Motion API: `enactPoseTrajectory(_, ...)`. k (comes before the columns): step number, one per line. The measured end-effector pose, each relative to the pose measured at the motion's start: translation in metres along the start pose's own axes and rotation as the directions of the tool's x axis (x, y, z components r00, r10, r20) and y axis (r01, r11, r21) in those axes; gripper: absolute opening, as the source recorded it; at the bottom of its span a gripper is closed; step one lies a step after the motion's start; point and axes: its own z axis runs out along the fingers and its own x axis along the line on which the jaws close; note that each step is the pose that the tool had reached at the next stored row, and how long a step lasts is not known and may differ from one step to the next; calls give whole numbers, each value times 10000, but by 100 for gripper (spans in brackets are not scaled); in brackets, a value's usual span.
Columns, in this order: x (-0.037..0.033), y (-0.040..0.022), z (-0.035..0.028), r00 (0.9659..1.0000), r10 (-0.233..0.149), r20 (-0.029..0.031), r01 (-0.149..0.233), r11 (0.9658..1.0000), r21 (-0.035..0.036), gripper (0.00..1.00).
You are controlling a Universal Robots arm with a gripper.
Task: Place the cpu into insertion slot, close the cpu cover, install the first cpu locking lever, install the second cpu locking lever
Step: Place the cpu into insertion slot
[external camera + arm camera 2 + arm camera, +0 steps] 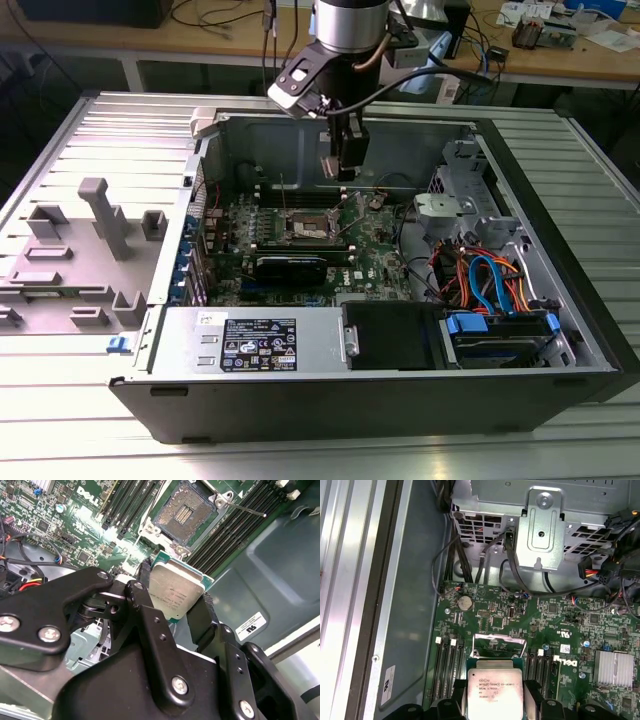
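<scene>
Second wrist view: black gripper (pixel 176 594) clasps the flat silver-grey square cpu (pixel 170 584), best held level above the open insertion slot (pixel 187 515).

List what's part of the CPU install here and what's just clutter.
Job in hand:
- cpu, gripped by the gripper above the board
- insertion slot, open and empty
- cpu cover, raised
- locking lever

Lying about:
- grey fixture tray
- power supply
- long black card
- blue cables
</scene>
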Motion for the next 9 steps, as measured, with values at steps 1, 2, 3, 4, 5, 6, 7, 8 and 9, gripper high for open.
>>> enactPoseTrajectory(1,0,-4,7,10000,0,0,0,10000,0,54)
enactPoseTrajectory(2,0,-4,7,10000,0,0,0,10000,0,54)
enactPoseTrajectory(3,0,-4,7,10000,0,0,0,10000,0,54)
enactPoseTrajectory(4,0,-4,7,10000,1,0,-1,10000,0,54)
enactPoseTrajectory(5,0,-4,7,10000,1,1,-1,10000,0,54)
enactPoseTrajectory(6,0,-4,7,10000,1,1,-1,10000,0,54)
enactPoseTrajectory(7,0,-5,7,10000,1,0,-1,10000,0,54)
enactPoseTrajectory(8,0,-5,8,10000,1,0,-1,10000,0,54)
enactPoseTrajectory(9,0,-5,8,10000,1,0,-1,10000,0,54)
